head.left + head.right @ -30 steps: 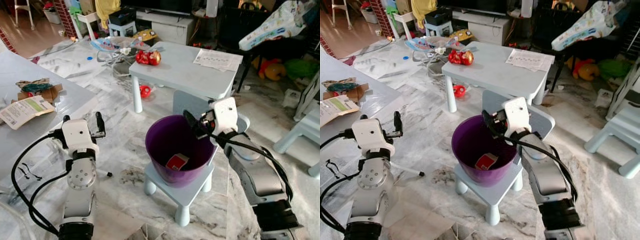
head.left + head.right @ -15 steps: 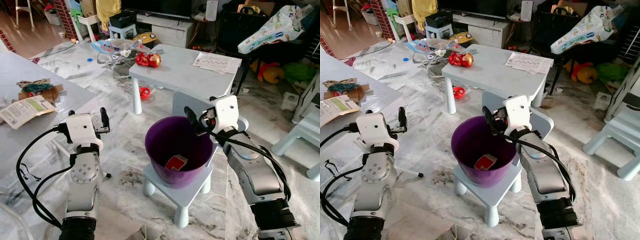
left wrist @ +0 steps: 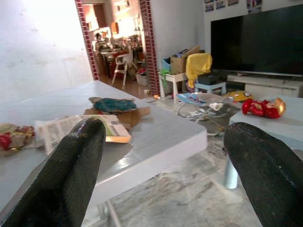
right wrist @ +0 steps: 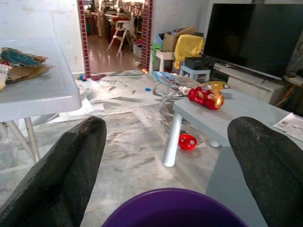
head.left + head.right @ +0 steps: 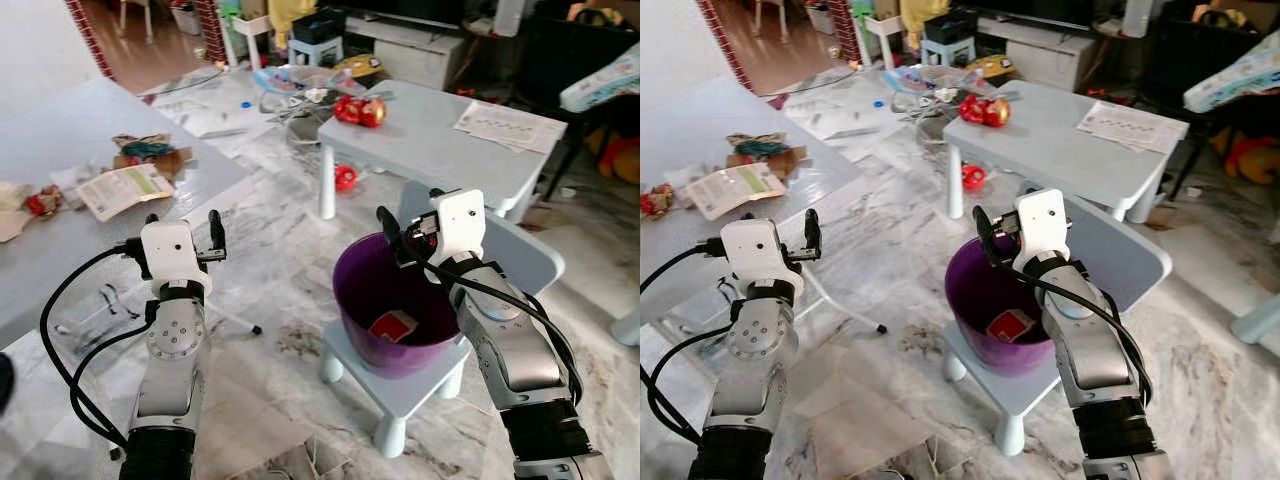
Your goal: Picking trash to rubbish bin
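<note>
A purple bin [image 5: 362, 288] stands on a small pale stool [image 5: 405, 392], with a red carton [image 5: 393, 327] lying inside it. My right gripper [image 5: 408, 222] hovers open and empty over the bin's far rim, and the purple rim [image 4: 175, 208] lies just below its fingers [image 4: 61, 175]. Trash lies on the white table [image 5: 60, 250] at the left: a printed leaflet [image 5: 125, 188], torn cardboard with a teal scrap [image 5: 145, 155] and a crumpled wrapper [image 5: 35, 200]. My left gripper [image 5: 184, 226] is raised beside that table, open and empty, facing the leaflet [image 3: 106, 130].
Behind the bin stands a low pale blue table [image 5: 450, 150] bearing a red toy [image 5: 360, 110] and a paper sheet [image 5: 505, 125]. A red object [image 5: 345, 178] lies under it. A black-tipped white rod [image 5: 240, 325] and flat cardboard [image 5: 230, 430] lie on the marble floor.
The camera has swung left, so the white table with trash shows more and the bin sits further right. Both grippers stay open and empty, the left one raised slightly.
</note>
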Tool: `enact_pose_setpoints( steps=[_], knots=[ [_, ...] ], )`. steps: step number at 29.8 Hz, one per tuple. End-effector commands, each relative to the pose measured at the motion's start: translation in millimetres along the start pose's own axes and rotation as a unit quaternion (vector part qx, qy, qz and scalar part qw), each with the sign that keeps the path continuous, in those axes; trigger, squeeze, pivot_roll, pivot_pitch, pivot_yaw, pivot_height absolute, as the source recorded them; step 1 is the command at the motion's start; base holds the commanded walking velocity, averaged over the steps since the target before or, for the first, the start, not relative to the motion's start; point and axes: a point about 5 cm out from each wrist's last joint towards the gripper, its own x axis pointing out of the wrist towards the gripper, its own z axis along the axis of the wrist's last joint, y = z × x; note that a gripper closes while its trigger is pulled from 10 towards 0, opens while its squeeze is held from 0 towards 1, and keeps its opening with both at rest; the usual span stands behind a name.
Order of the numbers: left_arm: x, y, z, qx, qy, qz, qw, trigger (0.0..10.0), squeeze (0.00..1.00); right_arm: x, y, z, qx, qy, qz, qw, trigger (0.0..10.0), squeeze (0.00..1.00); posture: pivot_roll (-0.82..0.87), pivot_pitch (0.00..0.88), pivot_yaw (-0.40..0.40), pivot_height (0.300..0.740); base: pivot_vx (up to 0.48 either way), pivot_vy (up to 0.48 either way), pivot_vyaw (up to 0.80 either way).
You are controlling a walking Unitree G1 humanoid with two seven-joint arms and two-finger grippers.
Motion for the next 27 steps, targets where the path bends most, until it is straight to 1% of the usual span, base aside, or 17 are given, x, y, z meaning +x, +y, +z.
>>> enact_pose_setpoints(
  steps=[1,8,10,18,27],
  knots=[
    [2.8,0.5,2.6,0.008,0.0,0.0,1.0,10.0,0.0,0.0,-2.4,3.1,-0.002,-0.009,-0.004,1.0,10.0,0.96,-0.04,0.057,0.074,0.74,0.0,0.0,0.8],
    [4.8,5.2,4.0,0.02,-0.002,0.02,1.0,10.0,0.0,2.6,-2.7,5.2,-0.003,-0.014,-0.006,1.0,10.0,0.97,-0.04,0.06,0.075,0.74,0.0,0.0,0.8],
    [5.1,6.2,2.9,0.017,0.003,0.023,1.0,10.0,0.0,3.3,-2.6,5.9,-0.004,-0.015,-0.006,1.0,10.0,0.96,-0.04,0.061,0.077,0.74,0.0,0.0,0.8],
    [3.4,4.3,1.3,0.016,0.007,0.022,1.0,10.0,0.0,3.1,-2.2,6.8,-0.006,-0.018,-0.005,1.0,10.0,0.97,-0.04,0.062,0.077,0.74,0.0,0.0,0.8],
    [1.7,5.4,-0.2,0.016,0.014,0.026,0.999,10.0,0.0,3.5,2.5,5.7,-0.005,-0.017,0.008,1.0,10.0,0.97,-0.03,0.062,0.076,0.74,0.0,0.0,0.8]
  ],
)
